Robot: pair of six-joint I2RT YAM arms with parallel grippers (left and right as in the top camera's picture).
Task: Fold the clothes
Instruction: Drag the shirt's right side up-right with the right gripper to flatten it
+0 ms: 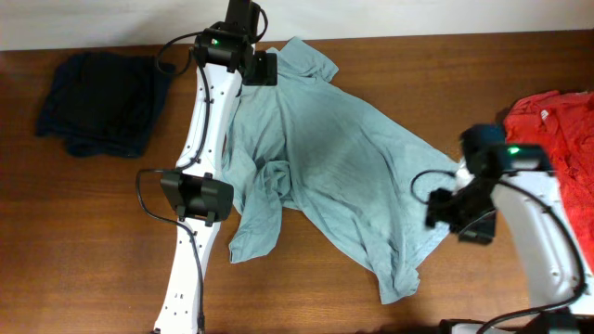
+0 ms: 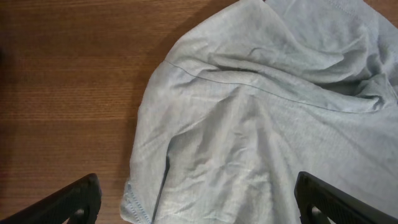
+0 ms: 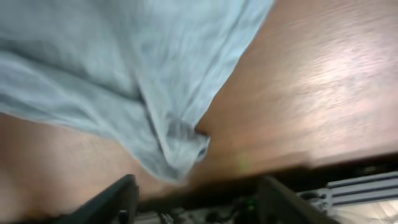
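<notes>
Pale blue T-shirt (image 1: 343, 167) lies rumpled and spread on the wooden table (image 1: 93, 250). Left arm (image 1: 206, 130) stretches long along the shirt's left side, elbow beside its lower sleeve. Left gripper (image 1: 264, 68) hangs over the shirt's top edge, fingers (image 2: 74, 200) spread wide, cloth beneath, nothing held. Right arm (image 1: 543, 232) is bent at the shirt's right edge. Right gripper (image 1: 453, 213) sits over the hem corner, fingers (image 3: 118, 198) parted and blurred, empty. Navy garment (image 1: 100, 100) lies well left of the shirt, red garment (image 1: 557, 139) well right.
</notes>
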